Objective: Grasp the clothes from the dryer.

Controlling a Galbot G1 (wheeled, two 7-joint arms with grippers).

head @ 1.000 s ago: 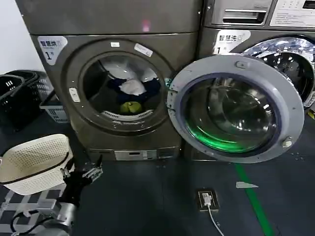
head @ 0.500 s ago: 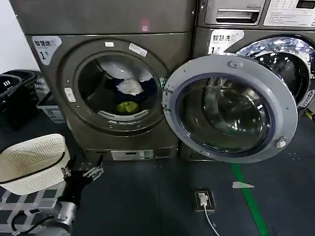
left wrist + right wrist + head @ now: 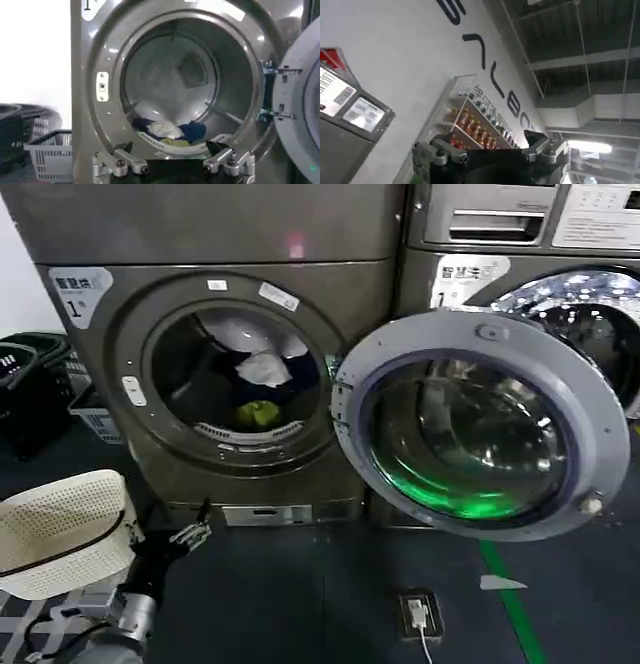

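Yellow-green, white and navy clothes sit low in the dryer drum, door swung right. Left gripper released, low, well short of the porthole. Approach step: next, raise and reach in. Right gripper spread, aimed upward.

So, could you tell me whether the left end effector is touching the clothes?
Apart. The head view shows the left end effector low before the dryer, open floor between it and the clothes inside.

White perforated basket, dark baskets, floor charger.
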